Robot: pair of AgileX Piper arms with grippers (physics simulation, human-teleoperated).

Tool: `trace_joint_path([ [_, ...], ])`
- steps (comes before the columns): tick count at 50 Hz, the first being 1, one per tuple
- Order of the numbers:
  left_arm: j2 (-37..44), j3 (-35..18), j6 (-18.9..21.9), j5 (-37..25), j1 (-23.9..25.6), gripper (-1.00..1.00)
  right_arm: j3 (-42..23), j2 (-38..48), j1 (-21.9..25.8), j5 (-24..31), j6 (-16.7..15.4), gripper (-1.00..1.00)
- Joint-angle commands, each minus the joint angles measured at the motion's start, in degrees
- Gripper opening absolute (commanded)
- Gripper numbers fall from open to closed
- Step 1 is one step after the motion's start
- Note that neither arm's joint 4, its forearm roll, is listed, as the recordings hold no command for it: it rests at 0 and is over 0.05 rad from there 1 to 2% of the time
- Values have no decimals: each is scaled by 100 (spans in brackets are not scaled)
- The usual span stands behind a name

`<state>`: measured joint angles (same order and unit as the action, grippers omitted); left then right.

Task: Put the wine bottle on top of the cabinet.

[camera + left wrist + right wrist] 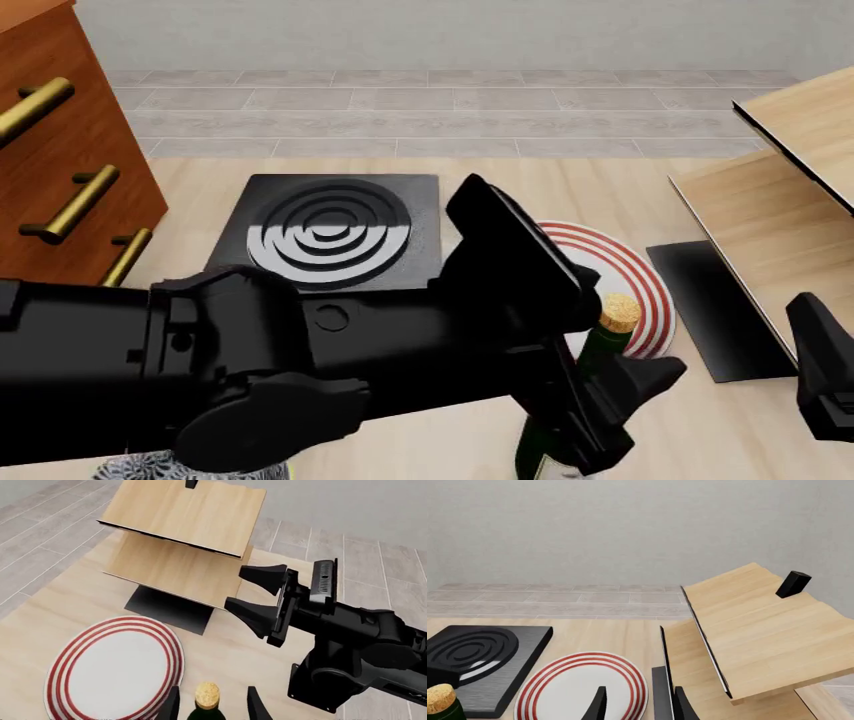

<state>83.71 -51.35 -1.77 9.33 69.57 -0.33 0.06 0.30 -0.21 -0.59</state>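
Observation:
The wine bottle [597, 352] stands upright on the table near the front, dark green with a tan cork [207, 694]. My left gripper [611, 402] is open, its fingers on either side of the bottle's neck with gaps showing in the left wrist view. The cabinet [64, 150], reddish-brown with brass handles, stands at the far left; its top is out of view. My right gripper [237, 587] hangs open and empty to the right of the bottle, in front of the pale shelf.
A red-ringed white plate [645, 272] lies just behind the bottle. A black burner plate [334, 230] sits left of it. The pale two-tier wooden shelf [754, 630] on a black base fills the right side. My left arm [267, 370] hides the front-left table.

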Motion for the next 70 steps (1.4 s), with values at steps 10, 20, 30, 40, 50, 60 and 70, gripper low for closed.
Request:
trace_joint_path([
  [10,252,-83,-55,6,-128,100,-6,-1,0,9,1,100],
  [20,272,-94,-55,21,-177,100,-7,-1,1,7,-1,100],
  [30,254,-200,-20,-64,-104,-100,-6,-1,1,8,1,100],
  [40,227,-301,16,-160,-53,-100,-6,-1,0,9,1,100],
  [50,85,-433,97,-348,-52,-100,-6,-1,1,8,0,100],
  [60,-135,-707,299,-664,-84,-100,-6,-1,-1,9,2,100],
  [70,-305,-859,384,-891,-127,-100,-6,-1,-1,8,1,100],
])
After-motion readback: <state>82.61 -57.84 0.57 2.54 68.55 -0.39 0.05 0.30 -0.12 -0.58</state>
